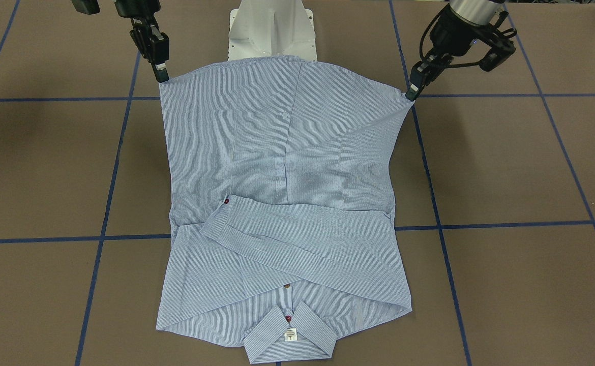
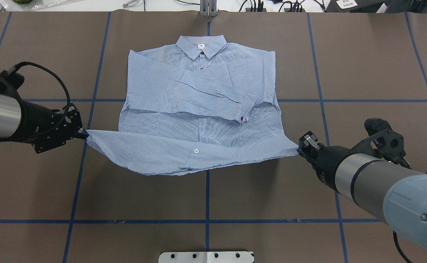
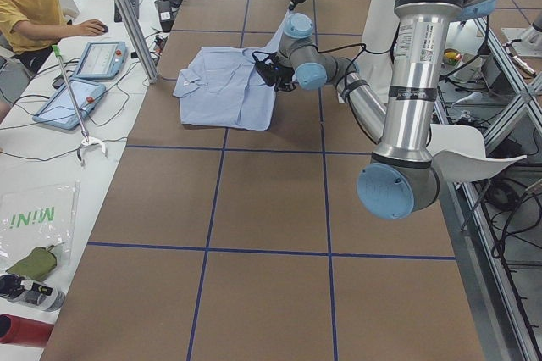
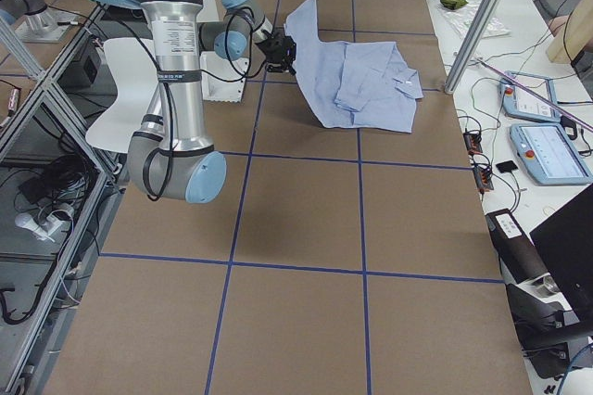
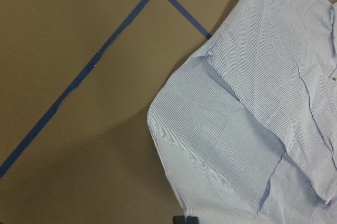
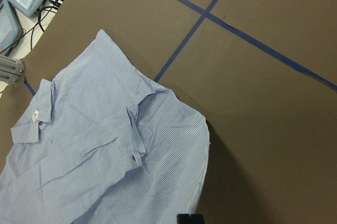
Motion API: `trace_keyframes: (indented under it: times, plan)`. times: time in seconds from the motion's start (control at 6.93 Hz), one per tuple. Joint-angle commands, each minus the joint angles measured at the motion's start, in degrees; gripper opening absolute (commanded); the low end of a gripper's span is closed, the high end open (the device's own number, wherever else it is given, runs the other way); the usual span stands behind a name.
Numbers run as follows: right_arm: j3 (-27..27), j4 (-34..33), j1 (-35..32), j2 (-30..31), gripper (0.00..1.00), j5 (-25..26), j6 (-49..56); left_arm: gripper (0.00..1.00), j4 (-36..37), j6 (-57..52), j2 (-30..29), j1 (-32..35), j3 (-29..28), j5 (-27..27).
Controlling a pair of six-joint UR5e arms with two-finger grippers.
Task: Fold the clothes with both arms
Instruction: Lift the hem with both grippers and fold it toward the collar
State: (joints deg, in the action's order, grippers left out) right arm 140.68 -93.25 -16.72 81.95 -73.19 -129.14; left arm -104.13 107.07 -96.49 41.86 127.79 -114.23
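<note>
While each pincer was clamped on one bottom corner of the shirt (image 2: 199,113), we saw the hem (image 2: 169,166) stretched between them and raised off the counter (image 2: 363,73). The left pincer (image 2: 84,134) pinched the corner on the robot's left and the right pincer (image 2: 299,149) the opposite one. Both had their jaws shut on cloth, with no gap visible in the overhead or front views.

The collar (image 2: 188,44) and upper body lay flat at the far side of the counter, away from the robot. Both sleeves (image 2: 184,86) were laid across the chest, and one cuff (image 2: 248,109) with its dark red button rested on top.

We judged that the paired corner grasp served to keep the lower edge straight and level, so the cloth would not bunch or skew when carried. The flat upper half acted as an anchor, its weight and friction holding the garment in place against the pull. With the sleeves tucked inside the outline, the shirt made a rough rectangle. The likely step in hand was therefore a crosswise fold, taking the hem over toward the collar.

A slight sag at mid-hem, visible from overhead, suggested moderate tension only. Uneven travel of the two arms would probably leave a slanted crease.
</note>
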Motion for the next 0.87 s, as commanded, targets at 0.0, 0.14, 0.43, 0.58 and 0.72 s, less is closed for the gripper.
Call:
trace_keyframes:
  times: [0.0,0.14,0.43,0.58,0.72]
  plan:
    - [0.0,0.0,-0.9,-0.2,0.0,2.4,-0.2,0.0,4.8,0.0,-4.8,1.2,-1.4,-0.1]
    - [-0.1,0.0,-1.0,-0.3,0.0,3.1,-0.2,0.0,10.6,0.0,-8.7,2.3,-1.3,-0.2]
    - [-1.6,0.3,-2.7,-1.1,0.0,3.3,-0.2,0.0,11.6,-3.1,-9.3,3.3,-2.5,0.0]
    - [-7.0,0.3,-5.2,-6.0,0.0,3.0,0.0,0.0,11.2,-5.3,-9.9,3.8,-5.7,0.0]
    - [-12.1,0.3,-8.2,-10.1,0.0,2.5,0.6,0.0,10.8,-6.3,-13.2,4.7,-10.0,0.1]
